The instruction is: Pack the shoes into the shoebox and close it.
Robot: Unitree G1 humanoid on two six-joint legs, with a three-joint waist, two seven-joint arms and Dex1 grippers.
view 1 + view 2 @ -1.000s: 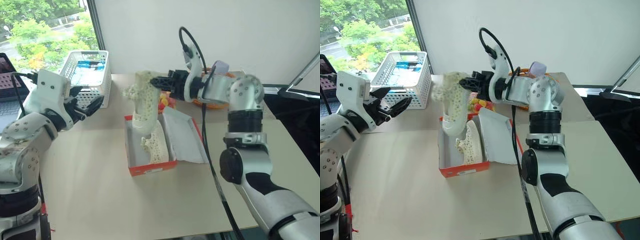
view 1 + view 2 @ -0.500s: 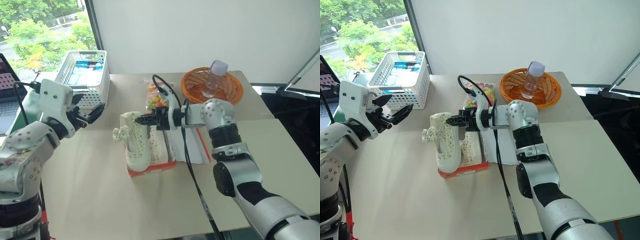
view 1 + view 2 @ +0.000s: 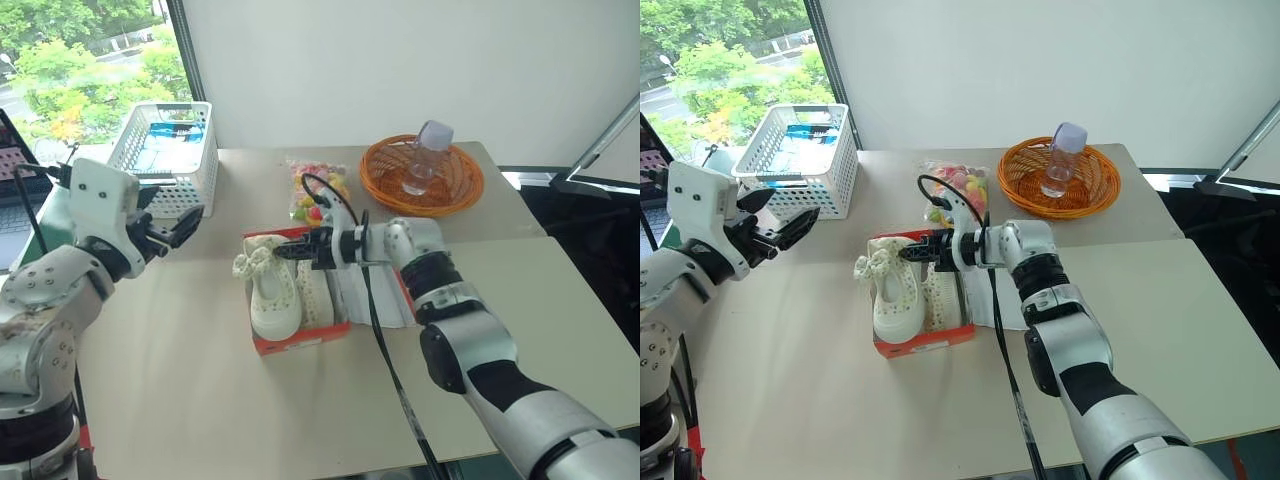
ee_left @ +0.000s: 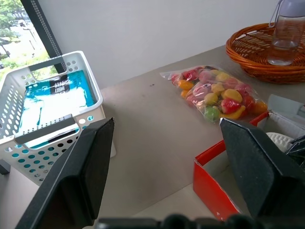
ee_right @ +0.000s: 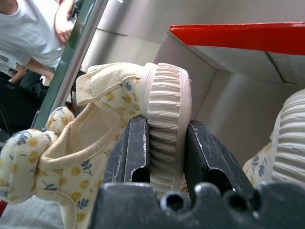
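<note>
right tool point(image 3: 908, 253) clamps a shoe point(image 3: 892, 292) inside the shoebox point(image 3: 925, 340) (second shoe point(image 3: 944, 297) alongside); left tool point(image 3: 790, 225) apart.

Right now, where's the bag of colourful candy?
The candy bag lies on the table just behind the open shoebox, between the white basket and the orange wicker basket.

Spread fingers point(image 4: 90, 167) near white basket
</note>
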